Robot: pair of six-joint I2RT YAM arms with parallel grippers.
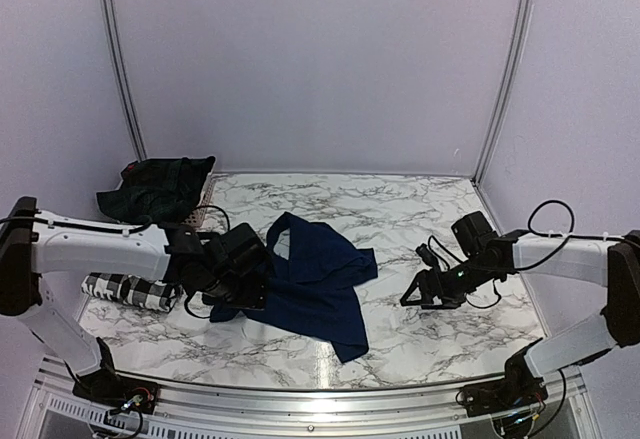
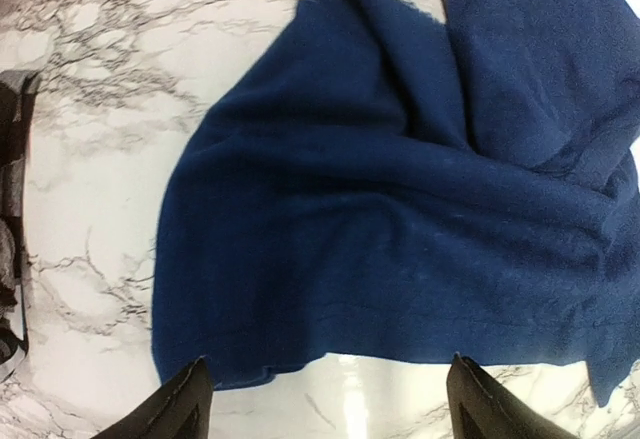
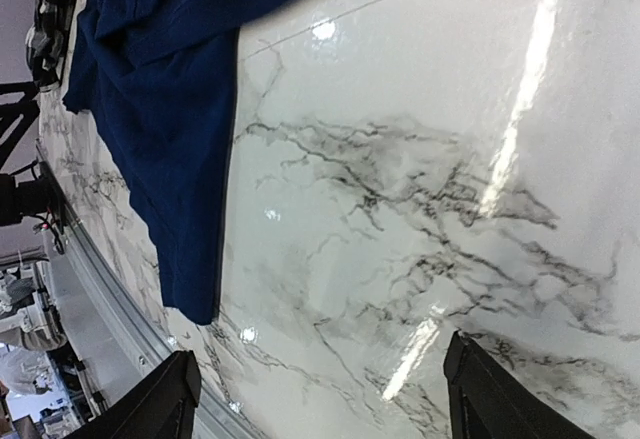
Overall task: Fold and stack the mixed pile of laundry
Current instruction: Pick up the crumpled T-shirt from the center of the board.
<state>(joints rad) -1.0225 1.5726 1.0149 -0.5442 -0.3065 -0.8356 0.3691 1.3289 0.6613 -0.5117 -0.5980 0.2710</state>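
The navy blue T-shirt point(image 1: 320, 284) lies crumpled and spread in the middle of the marble table. It fills the left wrist view point(image 2: 400, 209) and shows at the left of the right wrist view point(image 3: 160, 109). My left gripper point(image 1: 250, 284) is open and empty at the shirt's left edge, just above its hem point(image 2: 325, 394). My right gripper point(image 1: 412, 299) is open and empty over bare marble to the right of the shirt. The black-and-white check shirt point(image 1: 125, 291) lies folded at the left edge. The dark green-and-navy plaid garment point(image 1: 155, 189) lies bunched at the back left.
The marble table point(image 1: 420, 219) ends in a metal rail point(image 1: 320, 399) at the front. Lilac walls stand on three sides. Black cables point(image 1: 440, 254) hang by the right arm.
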